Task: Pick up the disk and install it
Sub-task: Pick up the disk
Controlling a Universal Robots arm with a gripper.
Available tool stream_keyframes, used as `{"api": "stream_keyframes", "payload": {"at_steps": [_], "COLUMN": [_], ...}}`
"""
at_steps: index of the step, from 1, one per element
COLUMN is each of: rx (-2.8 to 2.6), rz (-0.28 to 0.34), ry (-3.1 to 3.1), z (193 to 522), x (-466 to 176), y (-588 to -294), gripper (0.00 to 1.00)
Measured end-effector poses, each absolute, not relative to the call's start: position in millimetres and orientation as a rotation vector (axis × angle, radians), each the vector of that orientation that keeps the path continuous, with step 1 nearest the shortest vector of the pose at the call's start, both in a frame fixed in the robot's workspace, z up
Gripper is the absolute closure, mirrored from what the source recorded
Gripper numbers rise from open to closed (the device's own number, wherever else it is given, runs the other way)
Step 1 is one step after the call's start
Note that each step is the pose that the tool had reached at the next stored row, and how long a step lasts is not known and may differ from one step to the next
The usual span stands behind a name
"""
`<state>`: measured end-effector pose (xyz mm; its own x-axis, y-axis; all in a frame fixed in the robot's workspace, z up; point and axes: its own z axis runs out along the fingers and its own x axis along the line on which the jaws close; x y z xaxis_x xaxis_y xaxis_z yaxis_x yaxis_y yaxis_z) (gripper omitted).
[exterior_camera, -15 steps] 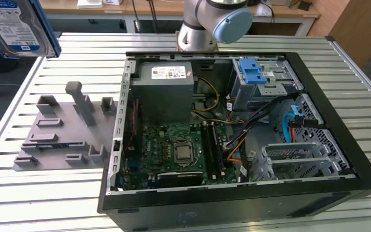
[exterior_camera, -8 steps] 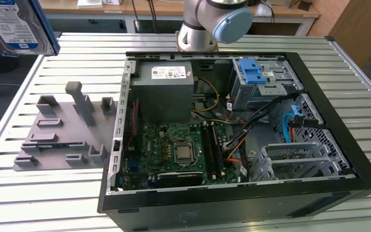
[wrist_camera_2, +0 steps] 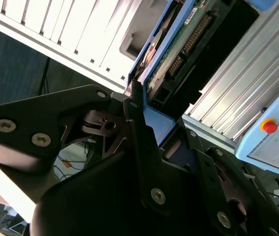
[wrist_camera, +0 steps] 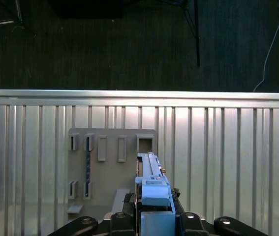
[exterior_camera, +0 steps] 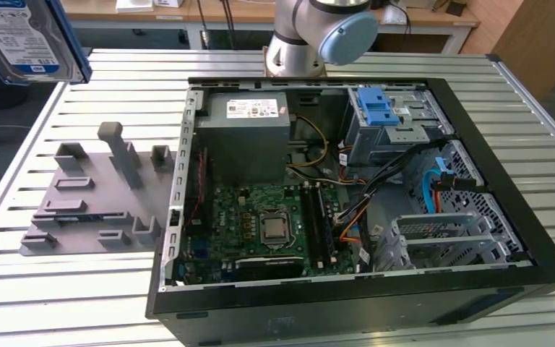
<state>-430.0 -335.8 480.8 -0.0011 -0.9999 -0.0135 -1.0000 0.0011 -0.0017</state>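
Above table (exterior_camera: 66,296), exterior view's far left: pinching disk (exterior_camera: 22,36) edgewise in gripper (wrist_camera: 152,209); best carrying it square, clear of case (exterior_camera: 355,307) wall.

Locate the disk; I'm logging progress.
The disk sits at the exterior view's upper left, raised over the grey fixture plate, clamped in the pincer in the first wrist view.
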Motion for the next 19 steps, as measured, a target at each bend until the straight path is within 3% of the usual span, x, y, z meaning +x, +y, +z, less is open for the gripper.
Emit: {"api": "stream_keyframes", "payload": {"at_steps": [19], "rx": [-2.213], "rz": [0.013], "ry": [2.215], "z": [480.8], "x": [-413.2], "y": [-335.9], "gripper": [0.64]}}
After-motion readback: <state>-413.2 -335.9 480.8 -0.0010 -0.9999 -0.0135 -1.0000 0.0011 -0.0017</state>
